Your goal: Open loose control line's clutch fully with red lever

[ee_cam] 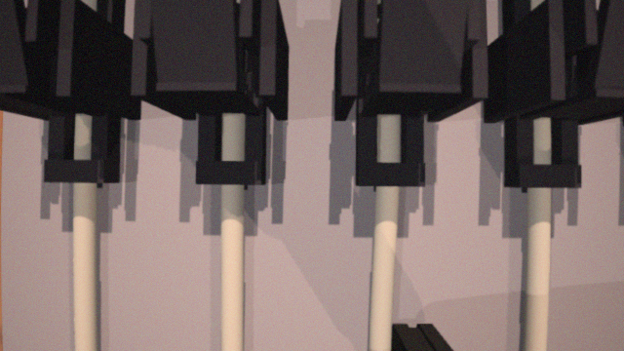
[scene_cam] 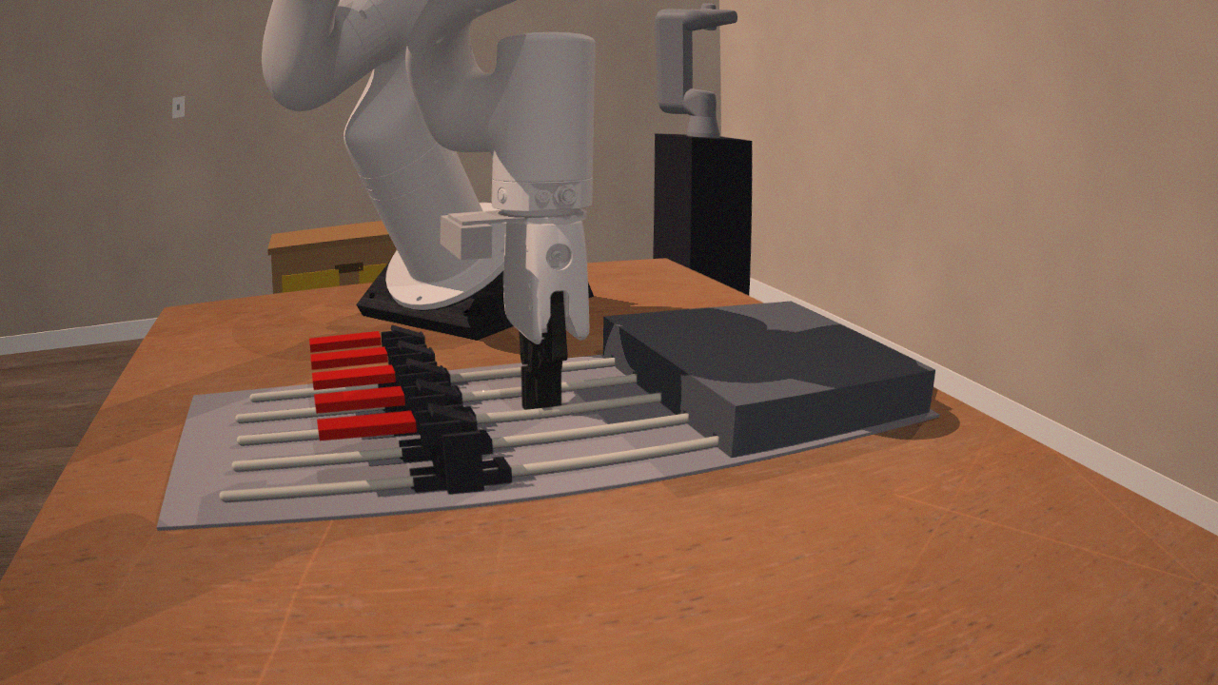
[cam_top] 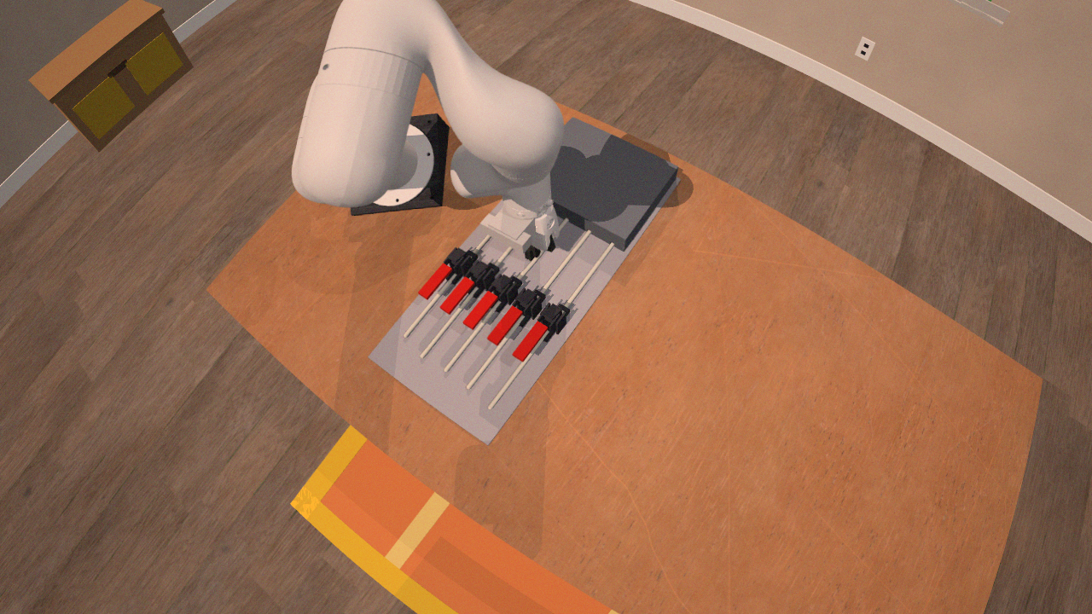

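Observation:
Five pale control lines run side by side over a grey plate into the grey console. Each line passes through a black clutch with a red lever, and all the levers lie flat. My gripper is shut and empty. It points straight down, low over the plate between the clutches and the console. Its tips are right beside the middle line. The wrist view shows four lines and the clutch backs; the levers are out of that view.
The plate lies on an orange-brown table. The arm's black base stands behind the plate. A black pedestal stands at the table's far corner. A wooden cabinet and an orange-yellow bench are off the table.

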You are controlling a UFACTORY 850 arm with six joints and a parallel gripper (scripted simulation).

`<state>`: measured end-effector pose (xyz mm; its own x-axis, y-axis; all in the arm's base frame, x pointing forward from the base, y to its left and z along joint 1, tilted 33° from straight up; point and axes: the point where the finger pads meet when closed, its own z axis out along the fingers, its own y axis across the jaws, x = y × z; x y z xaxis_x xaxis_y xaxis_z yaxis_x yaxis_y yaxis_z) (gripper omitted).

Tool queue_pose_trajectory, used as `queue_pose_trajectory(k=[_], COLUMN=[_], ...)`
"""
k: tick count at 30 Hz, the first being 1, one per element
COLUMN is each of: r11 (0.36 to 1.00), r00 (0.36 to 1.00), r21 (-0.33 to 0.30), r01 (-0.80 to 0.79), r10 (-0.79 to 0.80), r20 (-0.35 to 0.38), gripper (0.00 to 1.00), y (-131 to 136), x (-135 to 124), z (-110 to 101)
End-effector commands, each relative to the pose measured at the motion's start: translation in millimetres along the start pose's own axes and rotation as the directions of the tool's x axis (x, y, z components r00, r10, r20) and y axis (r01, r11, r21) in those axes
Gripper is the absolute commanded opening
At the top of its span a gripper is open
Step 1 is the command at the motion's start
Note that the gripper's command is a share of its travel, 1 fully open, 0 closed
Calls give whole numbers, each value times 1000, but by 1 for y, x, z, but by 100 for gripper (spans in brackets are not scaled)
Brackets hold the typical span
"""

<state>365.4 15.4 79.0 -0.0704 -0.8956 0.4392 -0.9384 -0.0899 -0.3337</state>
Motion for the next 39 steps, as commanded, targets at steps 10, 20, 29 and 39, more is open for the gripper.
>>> queue_pose_trajectory(k=[10,20,29,39], r11=[1000,1000,1000,1000], r00=[1000,1000,1000,1000], r21=[1,1,1,1], r01=[0,0,0,0], r10=[0,0,0,0], r20=[0,0,0,0], gripper=[0,0,0,0], y=[-13,-22,-26,-27], x=[0,0,0,0], z=[0,0,0,0])
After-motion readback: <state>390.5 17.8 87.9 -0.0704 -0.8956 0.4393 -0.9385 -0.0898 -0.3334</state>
